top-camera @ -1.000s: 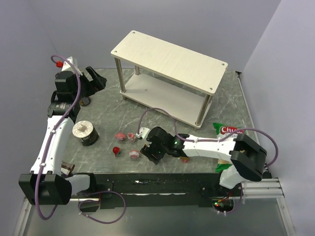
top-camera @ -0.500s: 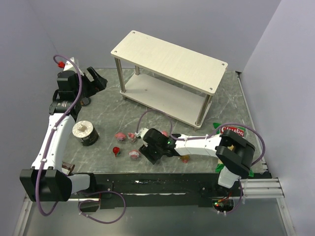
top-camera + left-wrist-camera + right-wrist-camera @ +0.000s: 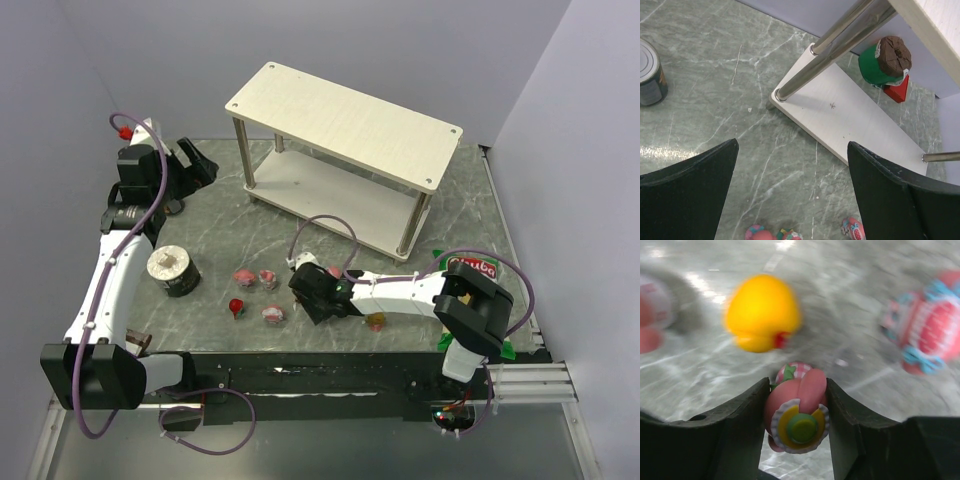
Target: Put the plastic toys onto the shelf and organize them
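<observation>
Shelf (image 3: 340,130) is standing at the far side of the table (image 3: 200,230) (two pale boards on metal posts). Left gripper (image 3: 792,145) is hovering near its left end, jaws spread wide, holding nothing. Right gripper (image 3: 797,386) is pinching a pink toy (image 3: 797,412) in front of the shelf, other toys (image 3: 245,274) lying close by on the table.
</observation>
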Controlling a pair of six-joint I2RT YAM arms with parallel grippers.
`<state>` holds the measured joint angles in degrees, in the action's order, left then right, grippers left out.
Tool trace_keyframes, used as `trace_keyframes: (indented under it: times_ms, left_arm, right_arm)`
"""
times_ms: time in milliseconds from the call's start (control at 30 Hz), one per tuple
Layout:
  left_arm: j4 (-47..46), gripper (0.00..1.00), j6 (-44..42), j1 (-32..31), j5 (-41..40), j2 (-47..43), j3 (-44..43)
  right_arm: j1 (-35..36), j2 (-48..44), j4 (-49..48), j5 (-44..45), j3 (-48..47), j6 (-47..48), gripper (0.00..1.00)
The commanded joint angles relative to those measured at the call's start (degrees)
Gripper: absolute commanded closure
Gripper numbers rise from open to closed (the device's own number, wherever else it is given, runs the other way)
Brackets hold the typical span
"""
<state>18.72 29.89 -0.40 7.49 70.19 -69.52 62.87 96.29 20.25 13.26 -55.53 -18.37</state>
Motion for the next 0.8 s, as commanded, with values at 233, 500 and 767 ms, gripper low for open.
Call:
trace_keyframes:
  times_ms: [233,500,767]
  left_arm:
    - [1.05,0.04,2.63,0.23,2.53,-2.08,2.02]
    - [2.28,0.04,4.47,0.23,3.59,-0.24,1.75]
    - [3.87,0.04,5.97,0.23,2.18,1.79,0.61]
  right_arm:
    - [1.29,-0.75,11.46,7.84,-2.92,-20.54,0.5]
    - [5.15,2.31,18.68,8.28,-7.75,-31.28,0.36]
    - [6.21,2.68,23.43,11.61,-12.14,-34.01,0.06]
